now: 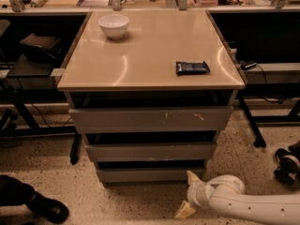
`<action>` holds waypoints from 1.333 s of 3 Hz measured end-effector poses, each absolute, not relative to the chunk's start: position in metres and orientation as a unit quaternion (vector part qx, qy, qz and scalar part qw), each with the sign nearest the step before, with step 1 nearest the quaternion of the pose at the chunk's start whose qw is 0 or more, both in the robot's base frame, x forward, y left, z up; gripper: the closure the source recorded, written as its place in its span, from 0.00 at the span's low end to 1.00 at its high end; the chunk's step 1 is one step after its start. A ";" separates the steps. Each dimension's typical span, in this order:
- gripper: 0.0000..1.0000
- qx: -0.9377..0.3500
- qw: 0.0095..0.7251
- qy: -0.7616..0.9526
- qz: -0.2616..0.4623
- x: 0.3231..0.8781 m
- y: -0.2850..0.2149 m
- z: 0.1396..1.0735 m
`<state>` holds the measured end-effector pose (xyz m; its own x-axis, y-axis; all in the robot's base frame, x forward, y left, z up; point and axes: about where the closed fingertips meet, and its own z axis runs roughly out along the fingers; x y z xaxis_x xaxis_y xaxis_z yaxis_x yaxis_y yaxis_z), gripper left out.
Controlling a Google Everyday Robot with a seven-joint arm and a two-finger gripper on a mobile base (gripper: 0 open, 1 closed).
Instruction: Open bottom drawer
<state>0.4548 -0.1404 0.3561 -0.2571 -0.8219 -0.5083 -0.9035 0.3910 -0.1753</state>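
Observation:
The bottom drawer (150,174) is the lowest and narrowest of three grey flat fronts under the beige table top (145,55). It sits flush under the middle drawer (151,152) and the wide scratched top drawer (151,119). My white arm comes in from the lower right. My gripper (189,195) is low near the floor, just below and slightly left of the bottom drawer's right corner. Its two cream fingers are spread apart and hold nothing. The upper fingertip (192,177) is close to the drawer's right end.
A white bowl (114,25) and a dark snack packet (192,67) lie on the table top. Black table legs (251,125) stand to the right and left. A dark shoe (44,207) is at lower left, another shoe (287,165) at right. The floor is speckled.

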 end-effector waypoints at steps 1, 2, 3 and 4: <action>0.00 -0.486 0.282 0.824 0.075 0.492 -0.137 0.331; 0.00 -0.460 0.286 0.836 0.088 0.501 -0.121 0.312; 0.00 -0.460 0.286 0.836 0.088 0.501 -0.121 0.312; 0.00 -0.457 0.297 0.834 0.086 0.508 -0.114 0.300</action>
